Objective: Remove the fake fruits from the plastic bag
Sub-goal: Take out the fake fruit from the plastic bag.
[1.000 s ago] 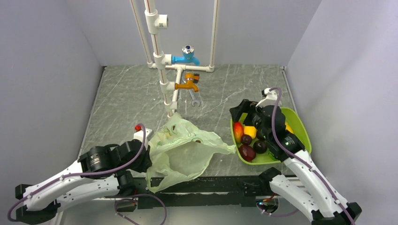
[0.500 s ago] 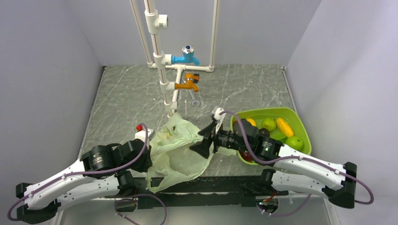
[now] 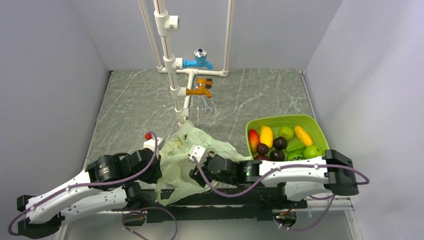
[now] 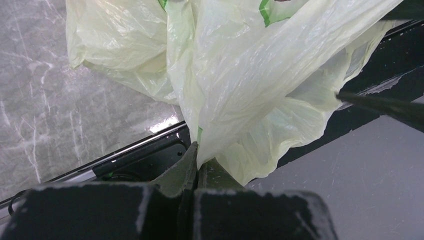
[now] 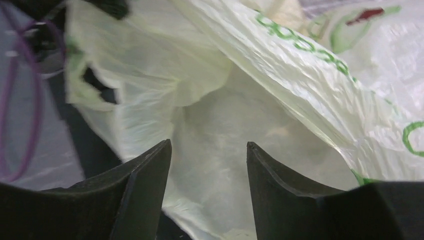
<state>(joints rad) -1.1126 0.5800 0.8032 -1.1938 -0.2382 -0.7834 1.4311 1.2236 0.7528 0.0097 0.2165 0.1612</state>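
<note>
The pale green plastic bag (image 3: 192,150) lies crumpled at the table's near edge. My left gripper (image 3: 157,170) is shut on the bag's left edge; in the left wrist view the film (image 4: 240,75) is pinched between the closed fingertips (image 4: 192,152). My right gripper (image 3: 194,176) reaches across to the bag's middle. It is open (image 5: 208,145) and empty, facing the bag's pale inside (image 5: 225,115), where no fruit shows. Several fake fruits, among them a yellow one (image 3: 266,136), a green one (image 3: 286,132) and a dark purple one (image 3: 280,143), lie in the lime-green tray (image 3: 280,121).
A white pipe frame (image 3: 170,65) with a blue tap (image 3: 199,61) and an orange tap (image 3: 201,90) stands at the back. A wrench (image 3: 208,106) lies below the taps. A small white part of my left gripper sits left of the bag. Grey walls enclose both sides.
My right arm has swung left from over the tray and stretched low across to the bag, open throughout. The tray's fruits are now uncovered. My left gripper has not moved.
</note>
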